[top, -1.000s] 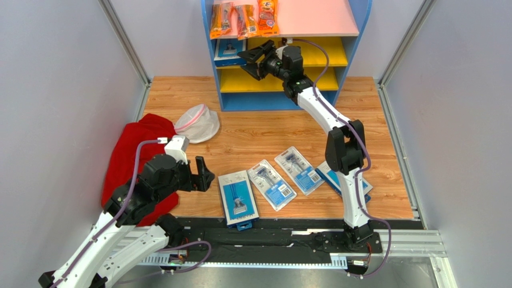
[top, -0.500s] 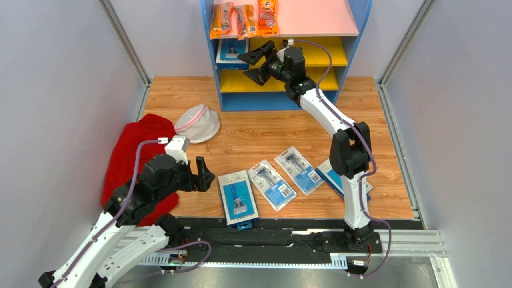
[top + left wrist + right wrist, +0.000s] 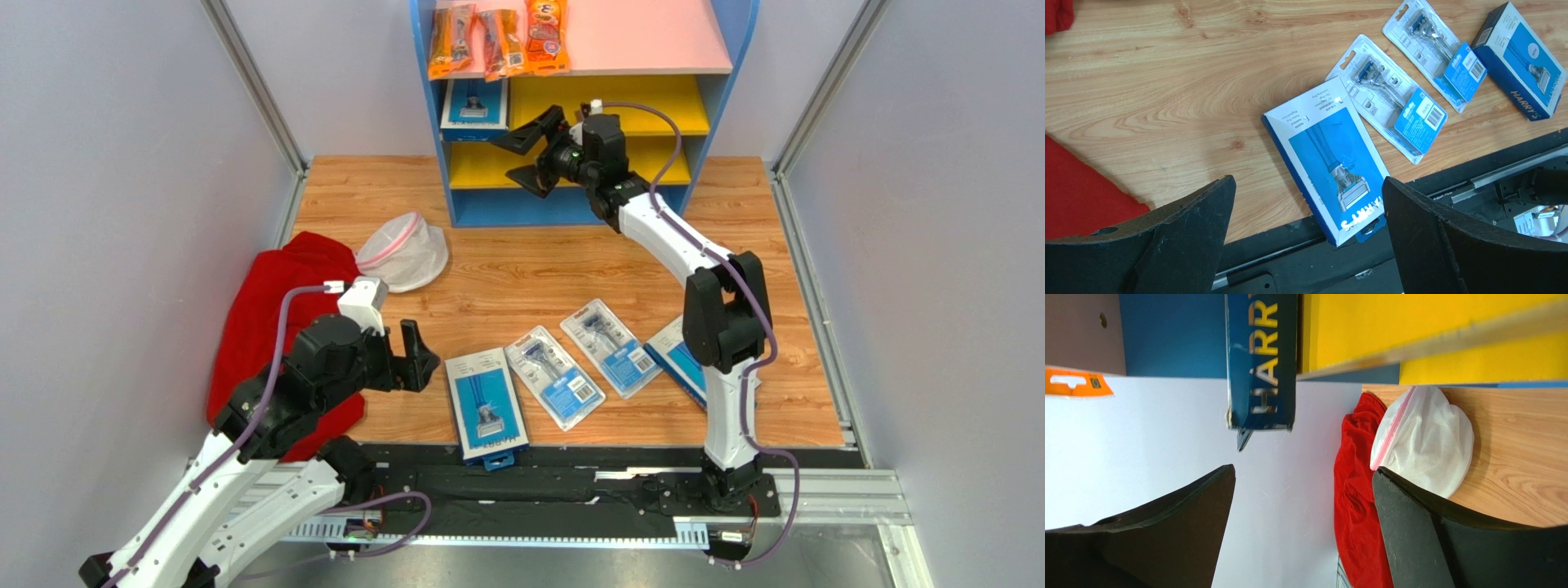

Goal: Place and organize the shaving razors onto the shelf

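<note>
The blue-framed shelf (image 3: pixel 724 74) stands at the far side. One large blue razor pack (image 3: pixel 475 104) stands at the left end of its upper yellow shelf, and its edge shows in the right wrist view (image 3: pixel 1261 361). My right gripper (image 3: pixel 530 150) is open and empty, just right of that pack. On the floor lie a large blue pack (image 3: pixel 487 402), two paler packs (image 3: pixel 555 376) (image 3: pixel 611 348) and a blue pack (image 3: pixel 678 361) partly hidden behind my right arm. My left gripper (image 3: pixel 417 355) is open and empty, left of the near blue pack (image 3: pixel 1330 159).
Three orange snack packets (image 3: pixel 497 37) lie on the pink top board. A red cloth (image 3: pixel 264 319) and a white mesh bag (image 3: pixel 405 251) lie at the left. A black rail (image 3: pixel 552 472) runs along the near edge; the near pack overhangs it.
My right gripper has drawn back from the upper shelf and moved down, open all the while. The pack stays on the shelf. The left arm has not moved.
</note>
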Controlling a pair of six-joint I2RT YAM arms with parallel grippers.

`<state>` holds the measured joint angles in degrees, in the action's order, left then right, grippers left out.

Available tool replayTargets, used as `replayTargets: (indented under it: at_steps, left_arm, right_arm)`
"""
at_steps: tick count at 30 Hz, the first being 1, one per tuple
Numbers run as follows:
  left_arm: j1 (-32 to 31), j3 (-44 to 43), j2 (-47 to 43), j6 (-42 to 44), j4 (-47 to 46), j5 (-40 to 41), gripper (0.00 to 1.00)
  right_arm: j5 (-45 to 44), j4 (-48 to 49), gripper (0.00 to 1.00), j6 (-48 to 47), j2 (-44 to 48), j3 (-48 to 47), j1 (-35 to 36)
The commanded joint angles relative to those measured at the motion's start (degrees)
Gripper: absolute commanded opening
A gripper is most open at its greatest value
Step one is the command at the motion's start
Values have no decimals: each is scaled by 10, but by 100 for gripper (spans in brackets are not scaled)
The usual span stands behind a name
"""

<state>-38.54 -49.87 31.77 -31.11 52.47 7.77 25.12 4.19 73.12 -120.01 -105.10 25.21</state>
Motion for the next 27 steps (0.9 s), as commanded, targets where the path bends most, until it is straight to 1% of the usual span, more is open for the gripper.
replayTargets:
  at_steps: [1, 5, 10, 12, 13, 15, 16, 18, 19, 20, 21, 22, 24, 25, 27]
  left_arm:
    - [0, 2, 0, 12, -21, -6, 98]
    - [1, 2, 2, 12, -21, -7, 98]
    - [1, 2, 3, 13, -21, -7, 98]
    - [0, 3, 6, 13, -22, -7, 98]
    - [1, 3, 7, 14, -22, -7, 98]
    - [1, 3, 12, 13, -22, -7, 98]
    - [1, 3, 15, 11, -20, -7, 98]
    - [0, 1, 25, 11, -18, 0, 98]
    - [0, 2, 30, 9, -17, 1, 98]
    - [0, 1, 35, 8, -16, 2, 98]
    - [1, -1, 47, 7, -16, 2, 98]
    - [0, -2, 51, 5, -15, 3, 98]
    - [1, -3, 65, 5, -14, 5, 98]
    - [0, -3, 69, 4, -15, 5, 99]
    - [0, -2, 79, 0, -15, 4, 99]
  right_arm:
    - [12, 60, 87, -3, 54, 29, 1]
    - [23, 113, 87, 9, 76, 60, 1]
    - [41, 137, 87, 10, 119, 132, 2]
    - [44, 140, 87, -5, 154, 168, 4]
    - [45, 135, 87, -12, 168, 201, 4]
    - [43, 123, 87, -38, 215, 236, 4]
    - [41, 117, 87, -49, 249, 275, 4]
    - [37, 87, 87, -87, 283, 309, 4]
    - [34, 71, 87, -102, 322, 335, 4]
    - [32, 33, 87, -116, 341, 353, 3]
    - [24, 18, 87, -147, 362, 368, 5]
    - [19, 1, 87, -162, 404, 383, 4]
    - [2, -66, 87, -194, 447, 426, 5]
    - [-4, -87, 87, -217, 489, 443, 4]
    - [-17, -136, 87, -233, 532, 500, 5]
